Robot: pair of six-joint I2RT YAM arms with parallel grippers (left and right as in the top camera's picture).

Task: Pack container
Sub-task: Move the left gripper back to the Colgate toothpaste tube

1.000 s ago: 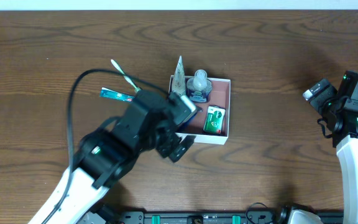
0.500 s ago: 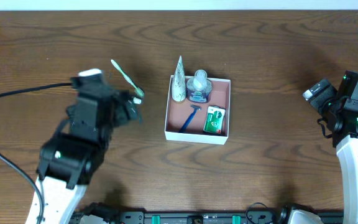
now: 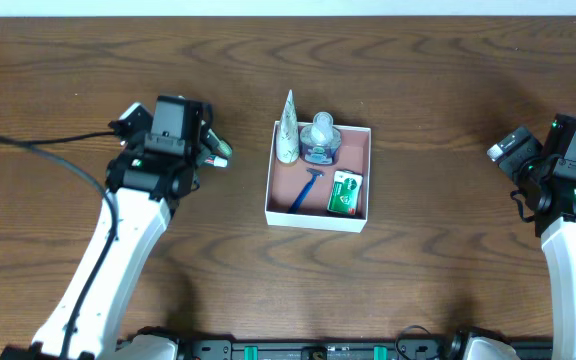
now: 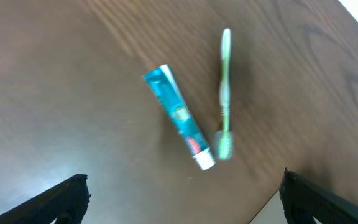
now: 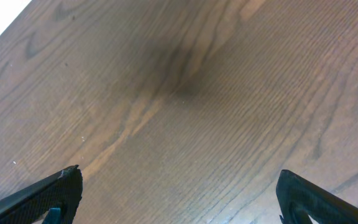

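Two grippers: both spread wide and holding nothing, as I read them.
Left gripper [image 4: 186, 198]: hovers above the toothpaste tube [image 4: 179, 121] and the green toothbrush [image 4: 225, 93], touching neither.
Toothbrush: lies just at 12 o'clock of the toothpaste tube, apart from it, on the table [image 3: 448, 90].
Right gripper [image 5: 179, 196]: I see only wood grain beneath it.
Container [image 3: 270, 195]: mid-table, at 3 o'clock from the left arm [image 3: 128, 225], well apart from the right arm [image 3: 573, 235].
Inside: blue razor [image 3: 305, 188], green carton [image 3: 345, 193], clear bottle [image 3: 320, 138].
White cone [image 3: 287, 128]: at the 11 o'clock corner, poking past the rim.
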